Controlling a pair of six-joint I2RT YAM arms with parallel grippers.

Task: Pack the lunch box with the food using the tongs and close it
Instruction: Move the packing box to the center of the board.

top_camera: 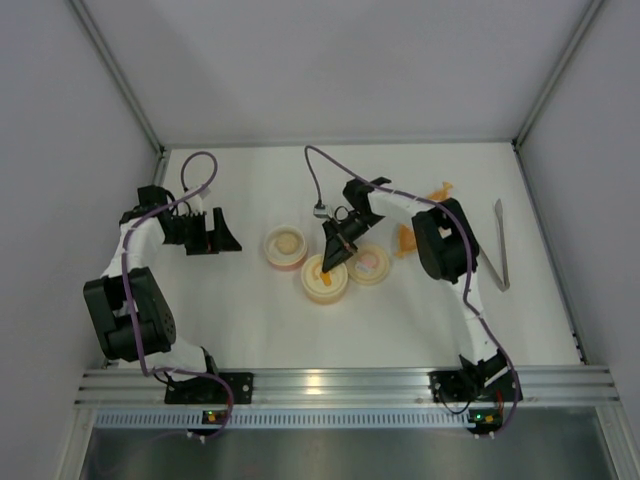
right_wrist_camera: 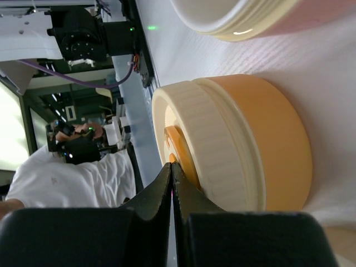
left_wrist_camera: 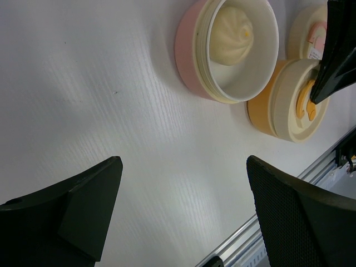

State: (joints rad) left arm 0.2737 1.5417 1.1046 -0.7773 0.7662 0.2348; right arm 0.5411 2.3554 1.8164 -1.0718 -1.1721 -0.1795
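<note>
The lunch box lies in round parts mid-table. A pink open bowl (top_camera: 285, 247) (left_wrist_camera: 189, 50) holds the pale beige ball of food (top_camera: 288, 242) (left_wrist_camera: 231, 33). Next to it stands an orange bowl (top_camera: 325, 280) (right_wrist_camera: 278, 144) under a ribbed cream lid (left_wrist_camera: 289, 100) (right_wrist_camera: 214, 150) with an orange handle (left_wrist_camera: 304, 100) (right_wrist_camera: 181, 150). My right gripper (top_camera: 334, 262) (left_wrist_camera: 318, 97) (right_wrist_camera: 171, 165) is shut, its tips against that handle. My left gripper (top_camera: 226, 236) (left_wrist_camera: 183, 164) hangs open over bare table, left of the bowls. The silver tongs (top_camera: 500, 250) lie at the far right, untouched.
A third round cream piece with a pink mark (top_camera: 371, 265) (left_wrist_camera: 308, 33) sits right of the orange bowl. An orange leaf-shaped dish (top_camera: 437, 192) shows partly behind the right arm. An aluminium rail (top_camera: 340, 385) runs along the near edge. White walls enclose the table.
</note>
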